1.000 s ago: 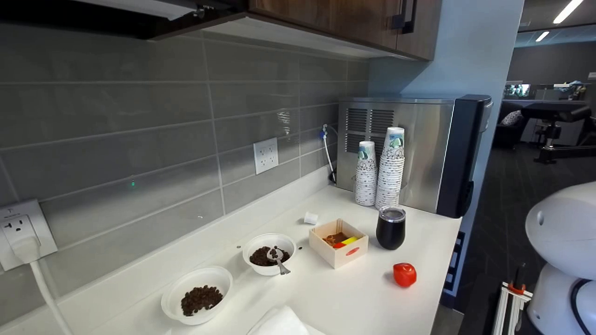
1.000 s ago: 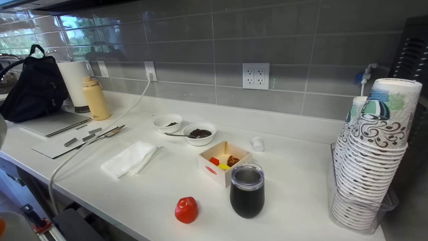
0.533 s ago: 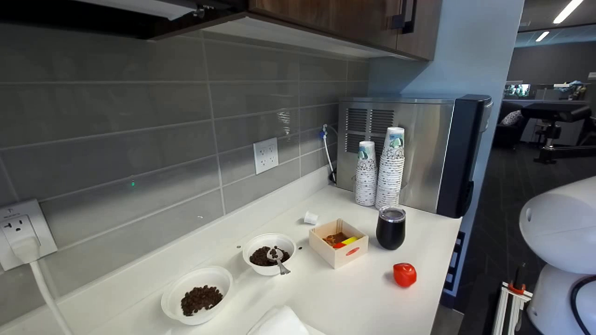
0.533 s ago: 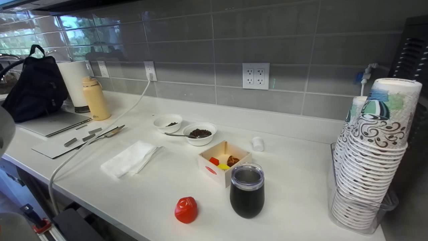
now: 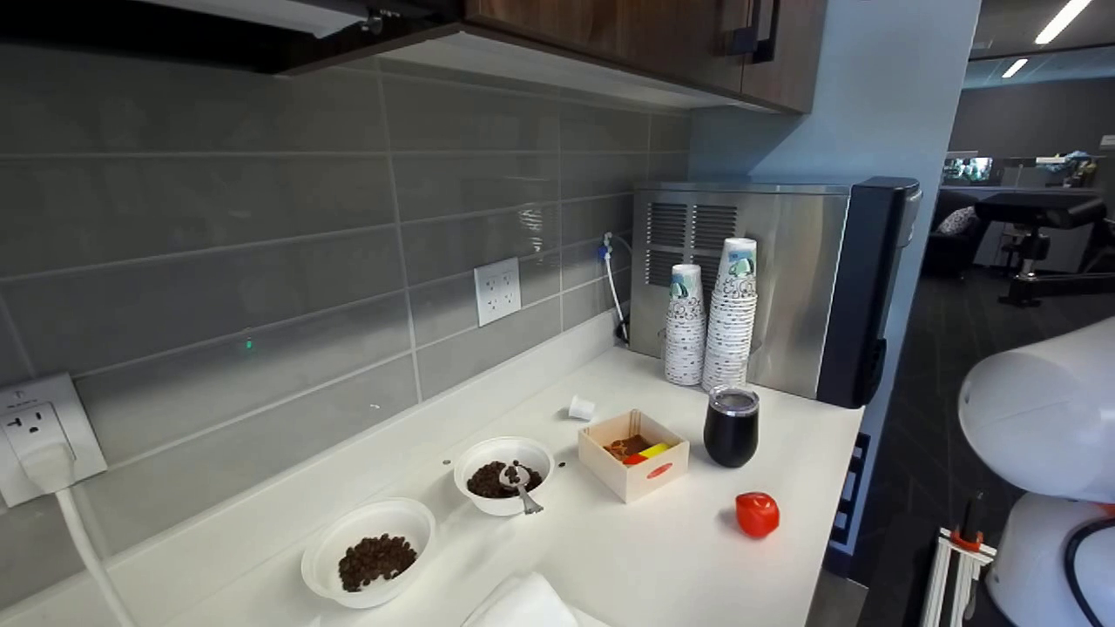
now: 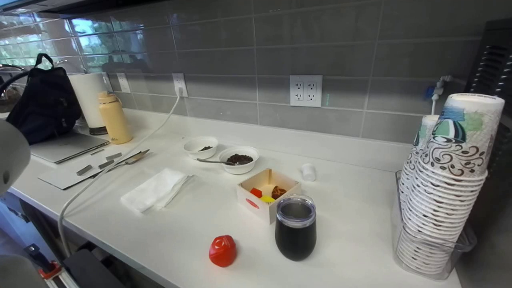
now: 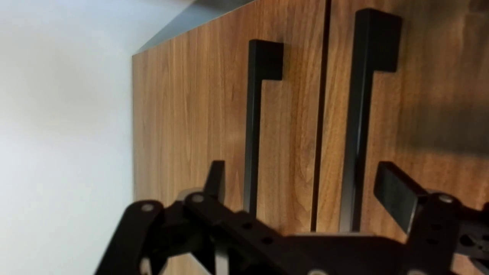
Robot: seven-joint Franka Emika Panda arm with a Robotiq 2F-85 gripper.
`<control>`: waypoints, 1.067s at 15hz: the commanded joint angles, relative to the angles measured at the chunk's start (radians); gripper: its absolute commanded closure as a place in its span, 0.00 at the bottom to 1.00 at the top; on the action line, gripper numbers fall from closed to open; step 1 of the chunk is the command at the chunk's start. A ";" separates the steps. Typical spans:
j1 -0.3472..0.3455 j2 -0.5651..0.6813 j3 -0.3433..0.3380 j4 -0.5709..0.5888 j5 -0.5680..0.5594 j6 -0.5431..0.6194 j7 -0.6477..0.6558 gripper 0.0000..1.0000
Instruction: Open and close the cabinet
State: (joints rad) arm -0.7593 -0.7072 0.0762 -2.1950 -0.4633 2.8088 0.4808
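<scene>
I hang before the dark brown, wood-grained wall cabinet [image 5: 627,30], set against the grey tiled wall [image 5: 218,200] over the back edge of the long white bench [image 5: 679,557] and reaching toward the bench's far back corner in an exterior view. In the wrist view my black two-fingered gripper [image 7: 302,173] has its jaws wide apart, clamped on nothing. Between my fingertips show two straight black bars: the left handle [image 7: 253,133] on the flat brown left door [image 7: 198,122], and the right handle [image 7: 358,133] on its matching right door [image 7: 431,95]. Their depth beyond my tips I cannot tell.

I expect a stiff panel, its weight borne by hinges: an arc to follow, not a load to lift. The handles look rigid and smooth; my pads might slide along them, but I doubt either is fragile. I would take the straight stretch of a single handle, clear of its square end post, one pad on each side. Which door the task means I cannot tell.

Both handles run lengthwise along the seam between the doors; in an exterior view their long axis stands upright, across the line of the bench's back edge. The doors face out toward the bench's front edge.
</scene>
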 commanded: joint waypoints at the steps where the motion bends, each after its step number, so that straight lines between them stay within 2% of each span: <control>1: -0.130 0.061 0.086 0.054 0.017 0.044 0.062 0.00; 5: -0.238 0.076 0.170 0.071 0.015 0.063 0.113 0.00; 9: -0.319 0.058 0.211 0.081 0.018 0.043 0.138 0.00; 16: -0.295 -0.041 0.162 0.066 0.018 -0.181 0.084 0.00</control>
State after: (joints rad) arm -1.0439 -0.6934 0.2741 -2.1266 -0.4591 2.7210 0.6019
